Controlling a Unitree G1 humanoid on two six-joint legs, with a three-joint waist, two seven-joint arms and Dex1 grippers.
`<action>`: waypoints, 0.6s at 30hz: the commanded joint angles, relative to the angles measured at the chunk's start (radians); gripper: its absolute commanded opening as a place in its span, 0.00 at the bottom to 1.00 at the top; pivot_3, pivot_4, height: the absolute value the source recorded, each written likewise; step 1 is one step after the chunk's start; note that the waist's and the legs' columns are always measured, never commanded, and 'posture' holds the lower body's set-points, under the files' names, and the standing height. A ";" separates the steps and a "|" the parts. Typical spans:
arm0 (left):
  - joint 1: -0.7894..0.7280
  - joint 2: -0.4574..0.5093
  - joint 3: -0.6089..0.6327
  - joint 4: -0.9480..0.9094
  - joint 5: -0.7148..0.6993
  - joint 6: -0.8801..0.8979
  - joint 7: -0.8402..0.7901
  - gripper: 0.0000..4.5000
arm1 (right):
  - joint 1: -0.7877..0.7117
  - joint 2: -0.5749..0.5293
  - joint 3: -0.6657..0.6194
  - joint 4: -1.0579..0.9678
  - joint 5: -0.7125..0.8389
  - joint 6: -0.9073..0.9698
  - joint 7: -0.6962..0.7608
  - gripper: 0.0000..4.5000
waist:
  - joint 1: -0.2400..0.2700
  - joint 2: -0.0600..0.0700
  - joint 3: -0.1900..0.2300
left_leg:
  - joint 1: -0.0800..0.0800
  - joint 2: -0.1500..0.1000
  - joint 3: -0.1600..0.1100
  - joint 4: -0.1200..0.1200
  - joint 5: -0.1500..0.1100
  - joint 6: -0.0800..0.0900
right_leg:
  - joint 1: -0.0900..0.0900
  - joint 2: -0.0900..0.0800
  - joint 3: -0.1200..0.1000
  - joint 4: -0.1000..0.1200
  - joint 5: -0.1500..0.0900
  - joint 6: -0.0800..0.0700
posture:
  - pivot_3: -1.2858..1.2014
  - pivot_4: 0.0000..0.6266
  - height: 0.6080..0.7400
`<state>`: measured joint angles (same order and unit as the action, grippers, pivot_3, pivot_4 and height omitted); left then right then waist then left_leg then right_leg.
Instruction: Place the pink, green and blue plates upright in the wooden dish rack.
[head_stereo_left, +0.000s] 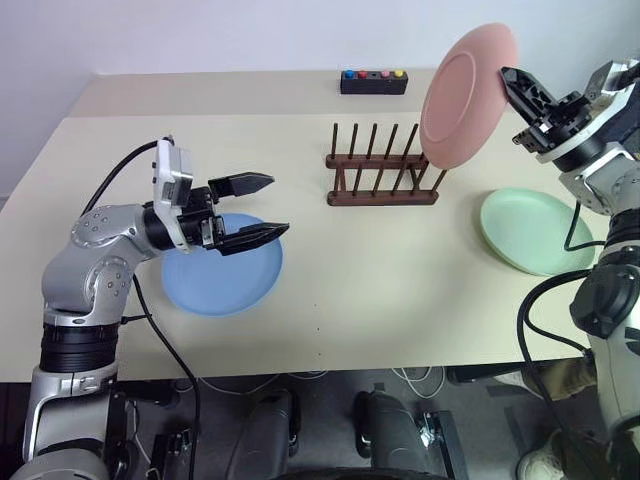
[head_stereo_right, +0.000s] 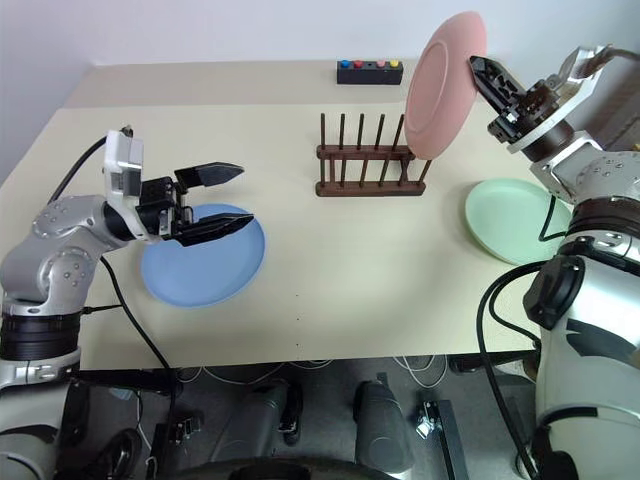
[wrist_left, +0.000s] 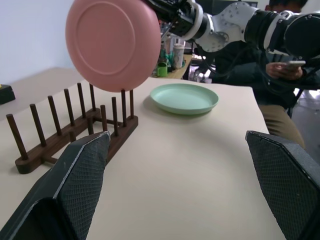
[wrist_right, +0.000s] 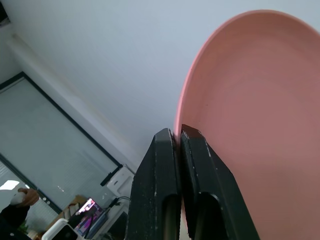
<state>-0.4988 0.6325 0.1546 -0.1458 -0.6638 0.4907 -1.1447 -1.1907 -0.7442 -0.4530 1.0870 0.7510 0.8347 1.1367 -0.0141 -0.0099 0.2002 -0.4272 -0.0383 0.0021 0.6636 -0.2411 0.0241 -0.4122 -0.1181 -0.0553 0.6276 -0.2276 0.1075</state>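
Pink plate clamped by right fingers above rack; left fingers spread, seemingly empty.

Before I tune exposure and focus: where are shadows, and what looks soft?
Left eye view: soft shadows beside the wooden dish rack and under the green plate. Left wrist view: the left gripper's near fingers look blurred. Right wrist view: the room behind the pink plate is soft.
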 joint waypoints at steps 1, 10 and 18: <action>0.018 0.023 0.040 -0.056 -0.029 0.001 0.019 1.00 | -0.065 -0.027 -0.010 0.028 -0.030 -0.037 0.042 0.01 | -0.001 0.000 0.000 | 0.000 0.000 0.000 0.000 0.000 0.000 | 0.000 0.000 0.000 0.000 0.000 0.000 | 0.52 0.24 0.96; 0.024 0.027 0.031 -0.065 -0.032 -0.006 0.037 1.00 | -0.045 0.027 0.004 0.107 -0.140 -0.140 0.006 0.01 | 0.000 0.000 0.000 | 0.000 0.000 0.000 0.000 0.000 -0.001 | 0.000 0.000 0.000 0.000 0.000 0.000 | 0.52 0.24 0.96; 0.022 0.028 0.026 -0.061 -0.025 -0.011 0.038 1.00 | -0.037 0.072 -0.001 0.118 -0.190 -0.173 -0.010 0.22 | 0.000 0.000 0.000 | 0.000 0.000 0.001 0.000 0.001 -0.001 | 0.000 0.000 0.000 0.001 0.000 0.000 | 0.52 0.24 0.96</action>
<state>-0.4726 0.6489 0.1724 -0.1773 -0.6794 0.4935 -1.1083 -1.2108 -0.6712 -0.4363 1.2132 0.5551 0.6640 1.1224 -0.0144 -0.0097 0.2003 -0.4272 -0.0384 0.0026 0.6635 -0.2406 0.0232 -0.4124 -0.1180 -0.0550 0.6281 -0.2276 0.1075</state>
